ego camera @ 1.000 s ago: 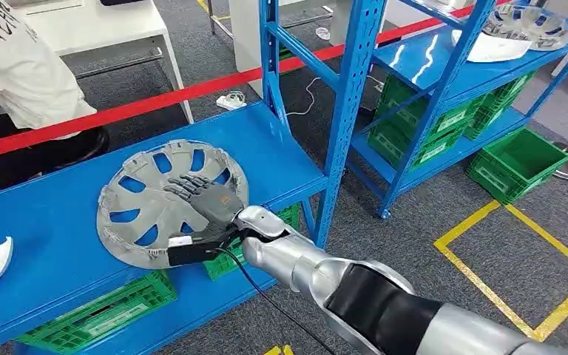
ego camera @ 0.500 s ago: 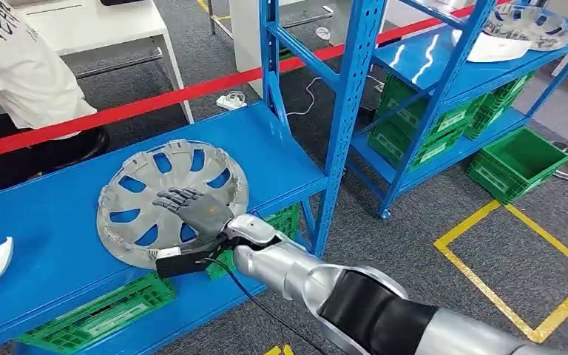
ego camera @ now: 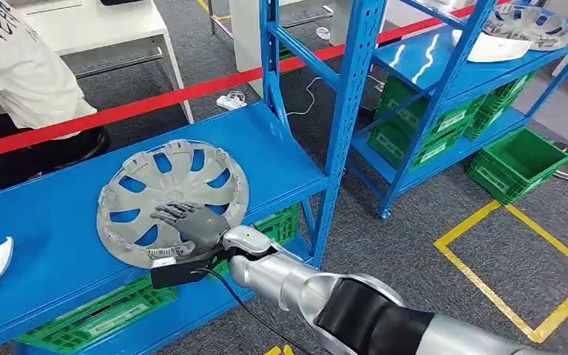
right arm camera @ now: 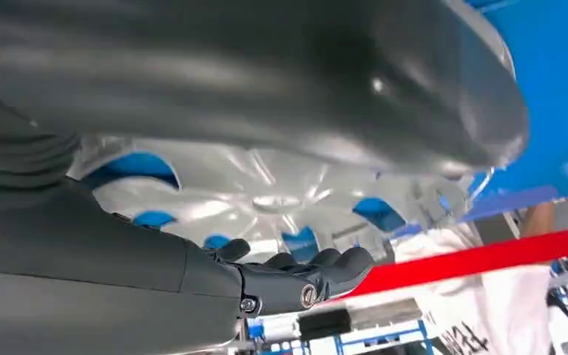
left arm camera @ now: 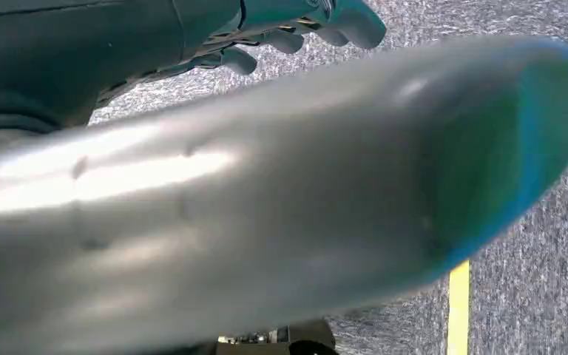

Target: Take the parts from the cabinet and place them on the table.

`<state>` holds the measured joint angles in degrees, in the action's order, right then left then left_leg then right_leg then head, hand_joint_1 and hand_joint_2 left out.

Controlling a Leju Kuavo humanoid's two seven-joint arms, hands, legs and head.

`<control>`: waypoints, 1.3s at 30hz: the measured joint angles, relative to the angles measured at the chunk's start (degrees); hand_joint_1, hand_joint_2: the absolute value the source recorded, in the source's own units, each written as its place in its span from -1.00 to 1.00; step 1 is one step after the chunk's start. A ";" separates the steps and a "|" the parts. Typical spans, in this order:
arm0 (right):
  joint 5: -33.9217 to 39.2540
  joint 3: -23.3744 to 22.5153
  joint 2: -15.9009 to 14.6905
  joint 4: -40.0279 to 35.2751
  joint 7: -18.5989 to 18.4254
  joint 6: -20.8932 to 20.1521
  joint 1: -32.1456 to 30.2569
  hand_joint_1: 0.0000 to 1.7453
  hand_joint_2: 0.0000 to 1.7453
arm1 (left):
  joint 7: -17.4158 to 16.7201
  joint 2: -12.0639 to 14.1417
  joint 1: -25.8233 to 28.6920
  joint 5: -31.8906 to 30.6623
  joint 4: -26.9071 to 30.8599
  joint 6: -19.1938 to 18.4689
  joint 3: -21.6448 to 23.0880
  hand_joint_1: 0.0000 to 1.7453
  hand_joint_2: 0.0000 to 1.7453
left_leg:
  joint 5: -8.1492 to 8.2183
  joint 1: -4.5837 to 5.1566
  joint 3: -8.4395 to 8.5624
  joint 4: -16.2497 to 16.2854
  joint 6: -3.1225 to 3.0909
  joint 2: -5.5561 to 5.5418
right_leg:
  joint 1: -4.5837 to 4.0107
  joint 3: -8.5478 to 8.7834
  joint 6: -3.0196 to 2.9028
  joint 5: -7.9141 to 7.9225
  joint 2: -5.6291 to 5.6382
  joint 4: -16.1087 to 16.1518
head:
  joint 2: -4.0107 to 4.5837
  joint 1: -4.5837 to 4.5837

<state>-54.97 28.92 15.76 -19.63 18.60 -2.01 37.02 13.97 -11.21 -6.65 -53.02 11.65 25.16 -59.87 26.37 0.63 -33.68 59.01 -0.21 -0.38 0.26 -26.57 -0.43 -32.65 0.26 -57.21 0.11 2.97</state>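
The right hand (ego camera: 196,223), fingers (ego camera: 168,213) spread and grasping nothing, is held just above a round, slotted grey plastic wheel cover (ego camera: 171,200) lying on the glossy blue shelf (ego camera: 281,151); green slatted crates (ego camera: 96,316) are sitting at six o'clock below; the left hand's (left arm camera: 296,29) grasp cannot be told.

The silver right arm, with its black elbow sleeve, reaches forward and left; its dark grey right hand (ego camera: 190,220) is held palm down, fingers spread; the left hand (left arm camera: 296,29) has its fingers extended.
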 joint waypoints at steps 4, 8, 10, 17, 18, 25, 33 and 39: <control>0.39 -0.13 0.04 0.17 -0.39 0.00 -0.86 -1.00 -1.00 | -0.39 -0.11 -0.04 -0.70 0.00 0.70 0.48 -1.00 -1.00 | 0.00 0.00 0.00 0.00 0.01 0.01 | 0.00 -0.01 -0.01 0.00 0.00 0.00 | 0.00 0.02; 0.46 -0.42 0.02 0.50 -1.18 0.00 -1.40 -1.00 1.00 | -0.81 -0.20 -0.08 -1.36 0.00 1.07 1.20 -1.00 -1.00 | 0.00 0.00 0.00 0.00 0.01 0.01 | 0.00 -0.01 -0.01 0.00 0.00 0.01 | 0.00 0.00; 0.46 -0.52 0.02 0.55 -1.31 0.07 -1.53 -1.00 1.00 | -1.03 -0.22 -0.11 -1.64 0.00 1.09 1.51 -1.00 -1.00 | 0.00 0.00 0.00 0.00 0.01 0.03 | 0.00 -0.01 -0.01 0.00 0.01 0.00 | 0.00 0.00; -2.84 -0.55 0.00 0.77 -5.51 1.60 -1.70 -1.00 1.00 | -1.07 -0.33 -0.40 -1.33 0.00 1.18 1.57 -1.00 -1.00 | 0.00 0.00 0.01 -0.01 0.01 0.02 | 0.00 0.00 -0.01 -0.01 0.01 0.00 | 0.00 0.00; -3.58 -0.55 0.00 0.81 -6.55 1.73 -1.68 -1.00 1.00 | -1.29 -0.35 -0.42 -1.33 0.00 1.31 1.57 -1.00 -1.00 | 0.00 0.00 0.01 -0.01 0.01 0.02 | 0.00 0.00 -0.01 -0.01 0.01 0.00 | 0.00 0.00; -5.53 -0.50 0.02 0.94 -8.65 1.95 -1.44 -1.00 1.00 | -1.95 -0.48 -0.44 -1.14 0.00 2.25 1.55 -1.00 -1.00 | 0.00 0.00 0.01 -0.01 0.00 0.01 | 0.00 0.02 -0.01 0.00 0.00 0.00 | 0.00 0.00; -5.57 -0.50 0.02 0.94 -8.63 1.95 -1.41 -1.00 1.00 | -1.95 -0.57 -0.45 -0.96 0.00 2.34 1.55 -1.00 -1.00 | 0.00 0.00 0.01 -0.02 0.01 0.02 | 0.00 0.01 -0.01 0.00 0.00 0.00 | 0.00 0.00; -5.75 -0.50 0.02 0.94 -8.70 1.90 -1.38 -1.00 1.00 | -1.95 -0.57 -0.45 -0.87 0.00 2.51 1.55 -1.00 -1.00 | 0.00 0.00 0.01 -0.03 0.01 0.02 | -0.01 0.01 -0.02 -0.01 0.00 0.00 | 0.00 0.00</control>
<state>-60.72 28.41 15.78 -18.69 9.90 -0.11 35.64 12.02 -11.78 -7.10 -53.90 11.65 27.67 -58.31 26.37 0.63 -33.67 58.98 -0.20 -0.36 0.25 -26.56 -0.44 -32.66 0.26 -57.20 0.11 2.97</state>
